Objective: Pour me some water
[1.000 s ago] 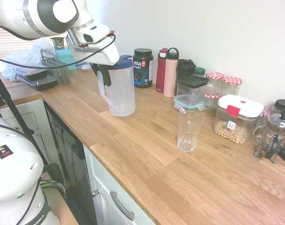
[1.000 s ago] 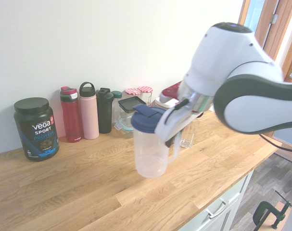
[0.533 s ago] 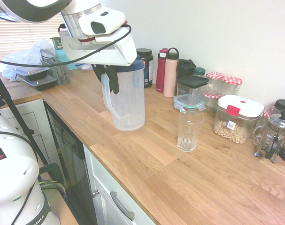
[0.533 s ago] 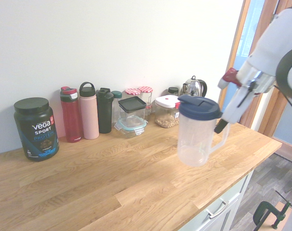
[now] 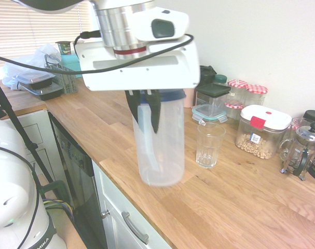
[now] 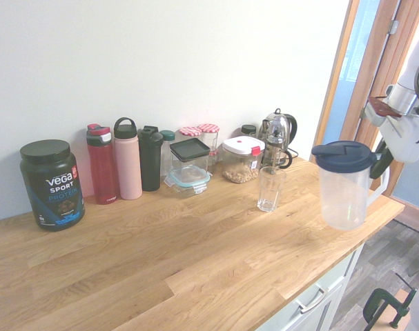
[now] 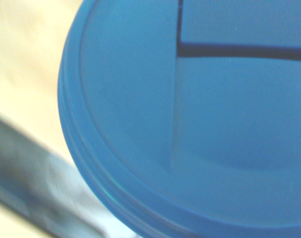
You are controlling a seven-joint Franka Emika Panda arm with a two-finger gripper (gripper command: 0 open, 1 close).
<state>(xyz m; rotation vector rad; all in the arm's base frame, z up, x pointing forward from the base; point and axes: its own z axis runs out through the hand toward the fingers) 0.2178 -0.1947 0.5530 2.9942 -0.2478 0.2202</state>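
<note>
Now the jug [image 5: 160,137] hangs upright above the front edge of the wooden counter [image 5: 235,192], having travelled from near the bottles to just beside the ribbed glass [image 5: 209,144]. The gripper [image 5: 147,106] is clamped fully on its handle. Pouring can follow. The translucent plastic wall below the smooth blue lid [image 7: 190,124] shows no clear water level.

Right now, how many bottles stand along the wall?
3: a red bottle beside the protein tub, a pink bottle next to it, then a black bottle. More could be hidden behind the jars further along, or behind the arm in the first exterior view.
</note>
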